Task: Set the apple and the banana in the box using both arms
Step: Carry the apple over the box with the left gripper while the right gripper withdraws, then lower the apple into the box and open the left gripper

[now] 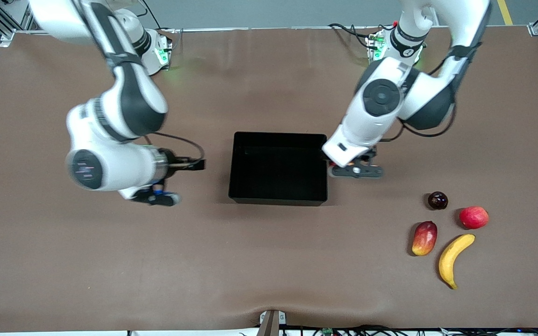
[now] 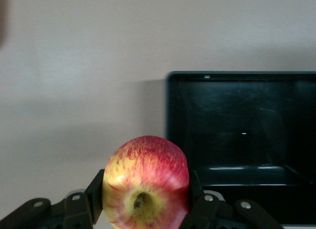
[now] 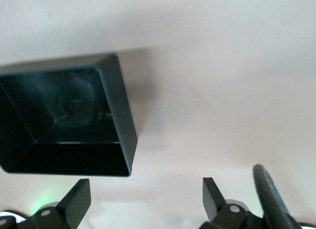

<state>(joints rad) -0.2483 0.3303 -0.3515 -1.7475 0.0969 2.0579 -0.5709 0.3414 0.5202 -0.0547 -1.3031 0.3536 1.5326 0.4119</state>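
Note:
My left gripper (image 1: 357, 170) is shut on the apple (image 2: 146, 182), red with yellow speckled patches and its dimple toward the wrist camera. It hangs just beside the black box (image 1: 278, 136) at the left arm's end; the hand mostly hides the apple in the front view. The box is empty and also shows in the left wrist view (image 2: 237, 105). My right gripper (image 1: 156, 199) is open and empty over bare table beside the box's other end (image 3: 122, 108). The yellow banana (image 1: 455, 260) lies on the table, nearest the front camera, toward the left arm's end.
Near the banana lie a red-yellow mango (image 1: 424, 238), a plain pinkish-red round fruit (image 1: 473, 217) and a small dark plum (image 1: 437, 200). The brown table (image 1: 269, 261) extends wide around the box.

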